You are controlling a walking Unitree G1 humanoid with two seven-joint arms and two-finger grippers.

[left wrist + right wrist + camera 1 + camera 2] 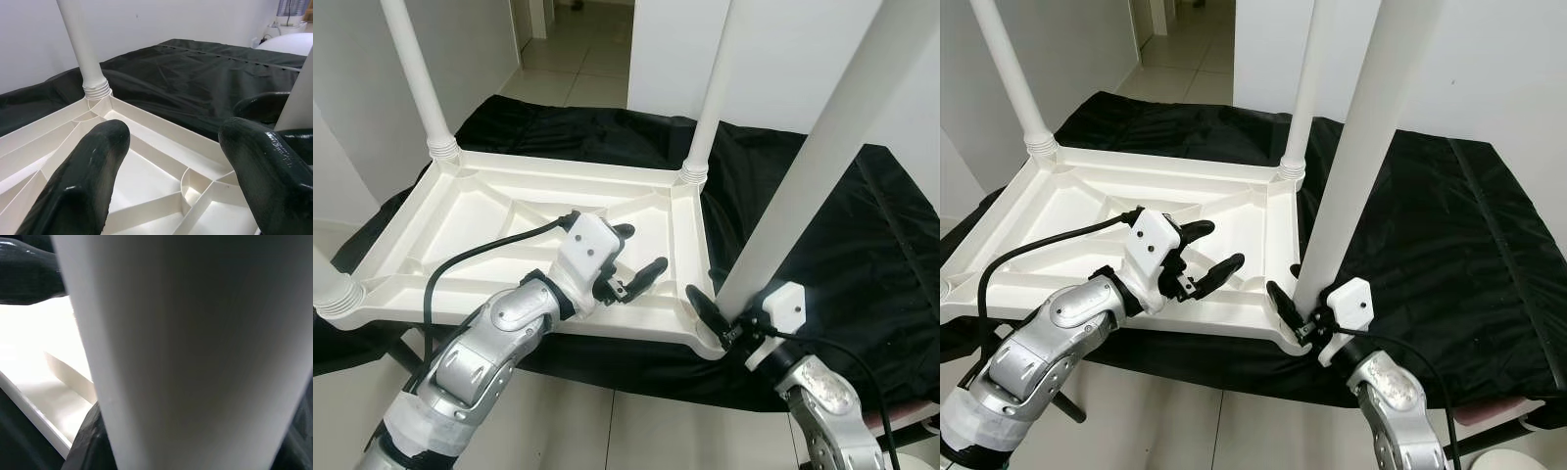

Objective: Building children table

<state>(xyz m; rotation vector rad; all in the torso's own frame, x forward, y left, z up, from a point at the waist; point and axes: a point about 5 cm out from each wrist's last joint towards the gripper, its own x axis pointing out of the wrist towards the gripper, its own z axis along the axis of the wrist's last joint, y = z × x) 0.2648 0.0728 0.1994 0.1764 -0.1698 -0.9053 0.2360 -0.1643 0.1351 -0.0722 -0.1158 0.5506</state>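
Note:
A white plastic table top (509, 211) lies upside down on a black cloth. Screwed-in white legs stand at its far left corner (416, 78), far right corner (710, 98) and near left corner (328, 284). A fourth leg (822, 147) stands tilted at the near right corner, with my right gripper (729, 308) shut on its lower end; the leg's white shaft (186, 352) looms close in the right wrist view. Its foot is hidden behind the gripper. My left gripper (641, 253) hovers open over the ribbed underside, just left of that corner, holding nothing.
The black cloth (822, 225) covers a low platform that spreads to the right and behind. White walls stand close at left and right, with a tiled doorway (573, 39) at the back. Tiled floor (636, 431) lies below the near edge.

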